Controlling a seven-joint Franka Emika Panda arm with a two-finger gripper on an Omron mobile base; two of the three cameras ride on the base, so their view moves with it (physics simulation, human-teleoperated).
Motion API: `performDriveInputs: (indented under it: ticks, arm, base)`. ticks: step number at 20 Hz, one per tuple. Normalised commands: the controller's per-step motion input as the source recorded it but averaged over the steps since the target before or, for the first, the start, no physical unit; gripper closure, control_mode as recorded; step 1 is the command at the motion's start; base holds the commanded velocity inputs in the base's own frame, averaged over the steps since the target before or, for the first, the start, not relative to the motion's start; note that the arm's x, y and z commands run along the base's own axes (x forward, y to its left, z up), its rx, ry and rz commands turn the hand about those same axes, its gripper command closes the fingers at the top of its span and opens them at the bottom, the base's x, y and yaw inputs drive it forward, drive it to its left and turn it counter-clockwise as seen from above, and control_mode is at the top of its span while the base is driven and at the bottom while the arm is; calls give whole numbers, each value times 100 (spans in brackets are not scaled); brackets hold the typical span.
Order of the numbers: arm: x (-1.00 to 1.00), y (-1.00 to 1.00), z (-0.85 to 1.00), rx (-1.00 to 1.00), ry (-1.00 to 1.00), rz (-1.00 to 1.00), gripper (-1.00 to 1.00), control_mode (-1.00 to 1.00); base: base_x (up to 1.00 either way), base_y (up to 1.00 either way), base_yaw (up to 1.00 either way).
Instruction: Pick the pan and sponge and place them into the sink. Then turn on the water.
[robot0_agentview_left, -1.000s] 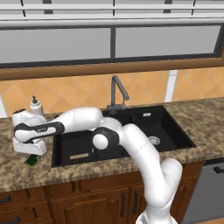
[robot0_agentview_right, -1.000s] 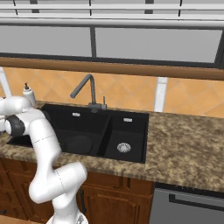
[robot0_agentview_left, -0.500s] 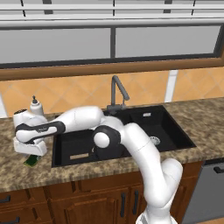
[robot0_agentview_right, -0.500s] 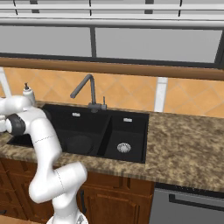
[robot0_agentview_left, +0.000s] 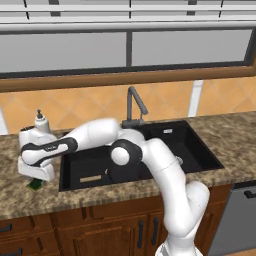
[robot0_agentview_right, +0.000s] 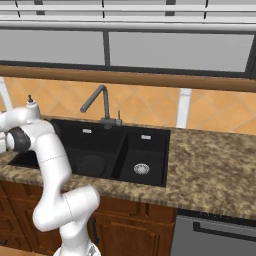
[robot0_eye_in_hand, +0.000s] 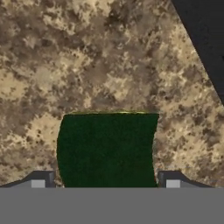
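Both fingertips (robot0_eye_in_hand: 173, 181) spread wide astride sponge (robot0_eye_in_hand: 107, 148), left of sink (robot0_agentview_left: 145, 155); end effector (robot0_eye_in_hand: 105, 186) lowered, nothing gripped yet.

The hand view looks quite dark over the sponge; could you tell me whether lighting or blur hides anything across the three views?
Hand view: the sponge is near-black green, its surface detail lost, edges crisp. Left base view: soft, sponge mostly hidden under the gripper. Right base view: sink basins uniformly black, no glare.
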Motion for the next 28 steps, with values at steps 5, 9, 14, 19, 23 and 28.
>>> performDriveInputs:
  ticks: [5,9,14,19,23,28]
  arm:
    - [-88,-48,-100,0,0,-8,100,-100]
    - [-60,-21,-100,-5,3,-7,100,-100]
    - [-20,11,-32,-19,-3,0,100,-100]
    - [-29,-2,-1,-15,-1,0,100,-100]
    - [-1,-41,31,-10,1,0,100,-100]
    - [-1,-75,12,-6,-1,0,100,-100]
  base:
    - [0,0,0]
    - [0,0,0]
    - [0,0,0]
    - [0,0,0]
    - [0,0,0]
    - [0,0,0]
